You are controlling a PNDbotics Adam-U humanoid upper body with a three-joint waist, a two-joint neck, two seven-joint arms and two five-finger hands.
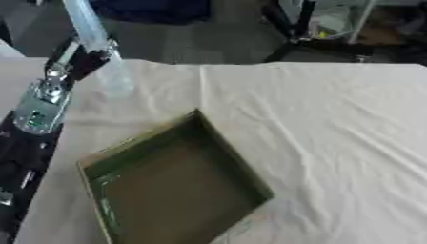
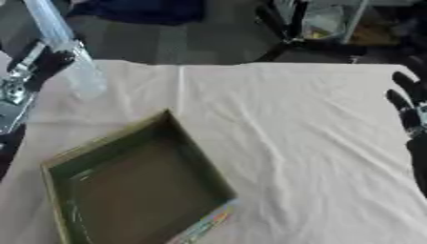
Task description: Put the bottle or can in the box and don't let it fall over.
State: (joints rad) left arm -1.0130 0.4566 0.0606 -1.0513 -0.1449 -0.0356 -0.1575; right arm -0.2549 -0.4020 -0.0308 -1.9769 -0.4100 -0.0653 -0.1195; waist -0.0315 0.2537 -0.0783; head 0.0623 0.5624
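Box [image 1: 167,186] empty — left hand [image 1: 79,57] seemingly gripping bottle [image 1: 96,43].

bottle [image 1: 98,47]: clear | box [image 1: 171,183]: green | tablecloth [image 1: 333,143]: cream

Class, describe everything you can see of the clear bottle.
The bottle is tall, slim and see-through, plastic by its look, with nothing visible inside. It is tilted, its top leaning up and left out of view, its base low over the cloth, beyond the empty box. The left hand grips its middle.
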